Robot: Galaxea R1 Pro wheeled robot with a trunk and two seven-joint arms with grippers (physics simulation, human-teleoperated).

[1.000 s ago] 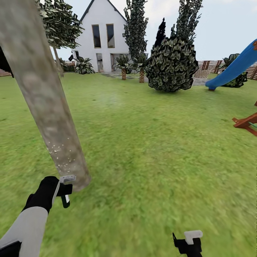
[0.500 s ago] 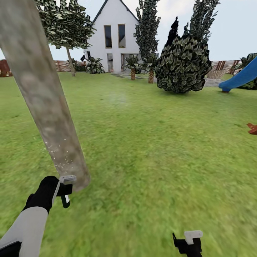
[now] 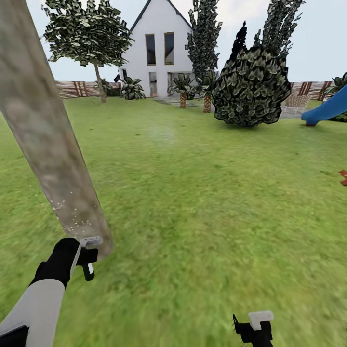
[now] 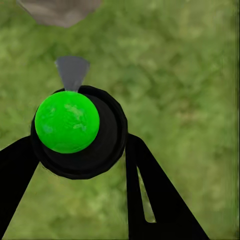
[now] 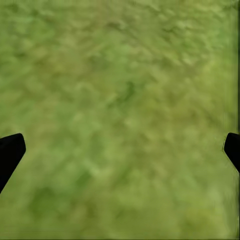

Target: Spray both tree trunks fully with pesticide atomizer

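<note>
Pesticide atomizer sits pinched in the left hand: the left wrist view looks down on its round black body with a bright green cap, a black finger pressed against each side, and its grey nozzle pointing away from the hand toward the foot of a tree trunk. In the head view the left hand is low on the left, at the end of a white and black arm, and the gripper's pale piece lies just beside the base of the near tree trunk; whether they touch cannot be told. That trunk rises leaning from the lawn up to the top left corner, beige-grey and blotchy, with a scatter of small pale specks on its lowest part.

The right hand is at the near edge on the right, well apart from the trunk and the atomizer. In the right wrist view its two dark fingertips stand at opposite edges, spread wide, with bare grass between them.

Far across the lawn stands a second tree with a slim trunk and green crown, in front of the slat fence. Right of it are a white house, a big round shrub and, at the far right edge, a blue slide.
</note>
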